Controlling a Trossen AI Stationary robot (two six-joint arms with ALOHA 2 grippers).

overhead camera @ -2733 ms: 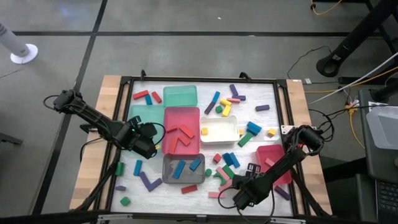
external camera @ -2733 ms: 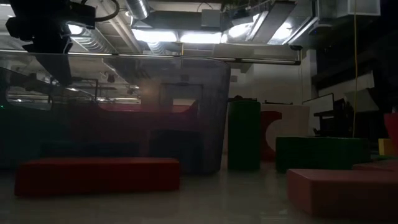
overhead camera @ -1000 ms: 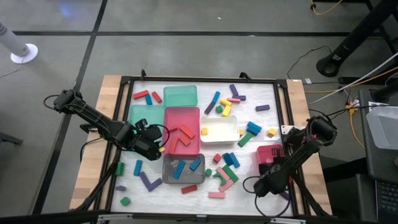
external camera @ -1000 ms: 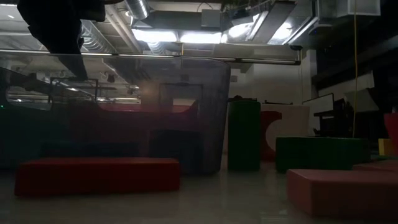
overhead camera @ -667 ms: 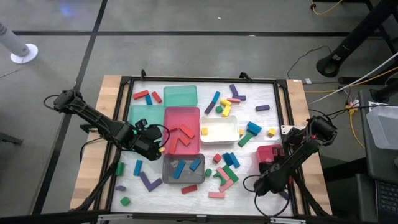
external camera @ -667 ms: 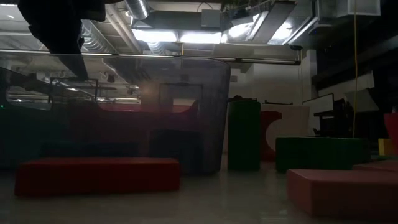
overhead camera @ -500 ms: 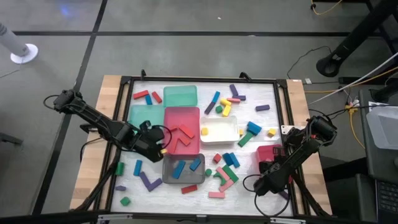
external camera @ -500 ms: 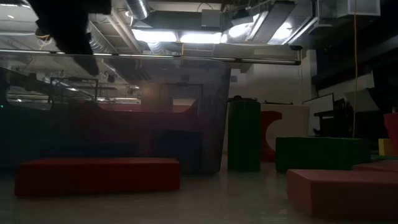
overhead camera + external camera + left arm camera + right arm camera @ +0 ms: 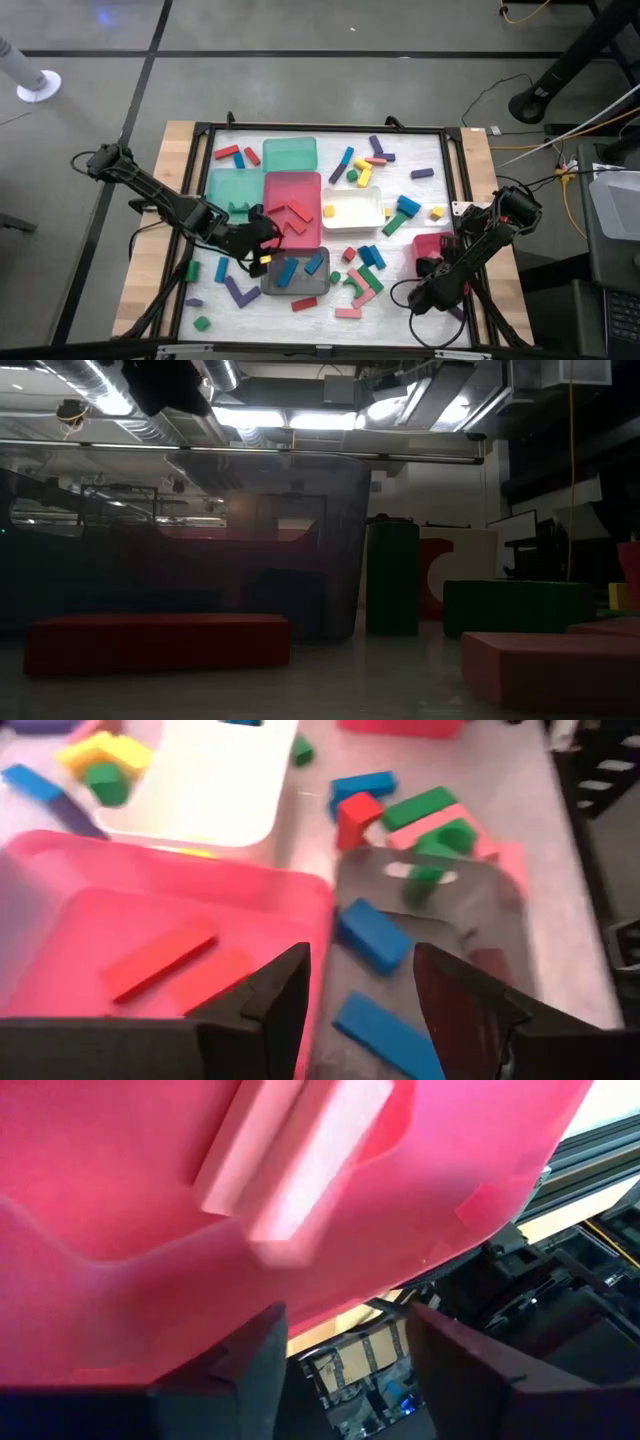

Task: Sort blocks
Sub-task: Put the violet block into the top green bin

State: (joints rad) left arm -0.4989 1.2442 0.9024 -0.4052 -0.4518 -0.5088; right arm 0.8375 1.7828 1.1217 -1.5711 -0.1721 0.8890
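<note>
Table point(image 9: 440, 160) strewn with blocks point(image 9: 365, 170). Red tray point(image 9: 275, 190) holds red bars; grey tray point(image 9: 318, 285) holds blue ones. Left gripper point(image 9: 360, 985) over the seam between red and grey trays, fingers apart, nothing between. Right gripper point(image 9: 345, 1345) above pink tray point(image 9: 432, 244), fingers spread, empty; a pink bar point(image 9: 295, 1150) lies inside.

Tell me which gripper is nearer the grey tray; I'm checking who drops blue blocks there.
Left. The left gripper hovers at the grey tray's corner beside the red tray. The right gripper is farther off, over the pink tray near the table's right edge.
</note>
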